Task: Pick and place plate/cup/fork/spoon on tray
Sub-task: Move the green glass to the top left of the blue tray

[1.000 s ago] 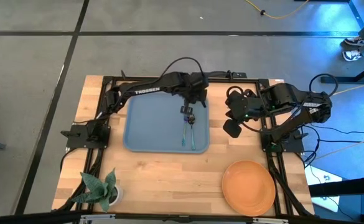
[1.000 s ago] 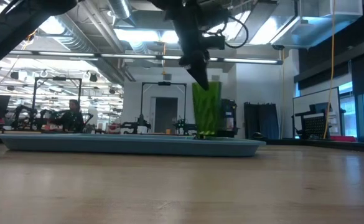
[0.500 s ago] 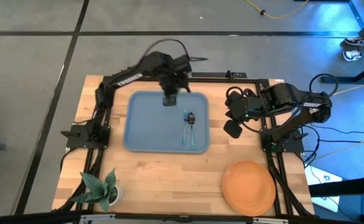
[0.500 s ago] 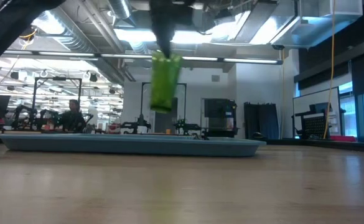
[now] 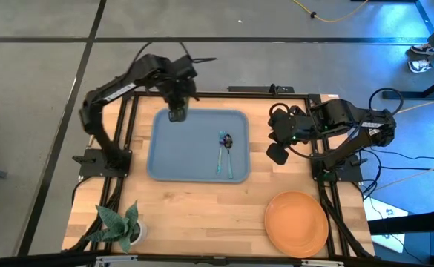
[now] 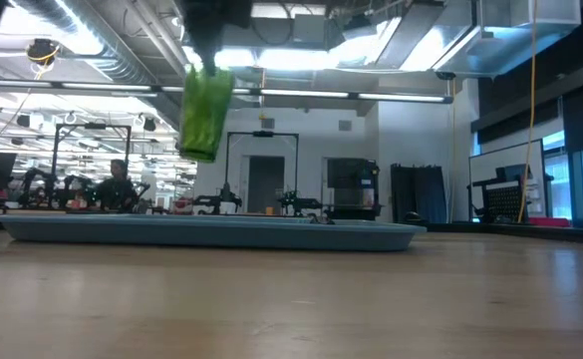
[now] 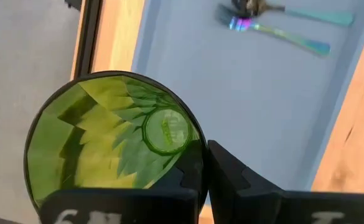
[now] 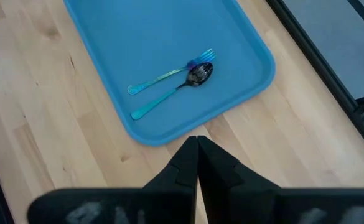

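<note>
The left gripper grips the cup, aloft at the tray's 11 o'clock corner. Next: lower and release it. The right gripper waits closed, empty; the plate remains.

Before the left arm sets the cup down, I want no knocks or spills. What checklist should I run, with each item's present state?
1. Left jaws clamped on the cup: ok.
2. Cup lifted clear above the tray: ok.
3. Bare tray floor under the cup, away from the fork and spoon: ok.
4. Right gripper parked off the tray, jaws shut: ok.
5. Plate on the tray: not ok, it sits on the table.
6. Cup upright: cannot tell; it looks slightly tilted.
</note>
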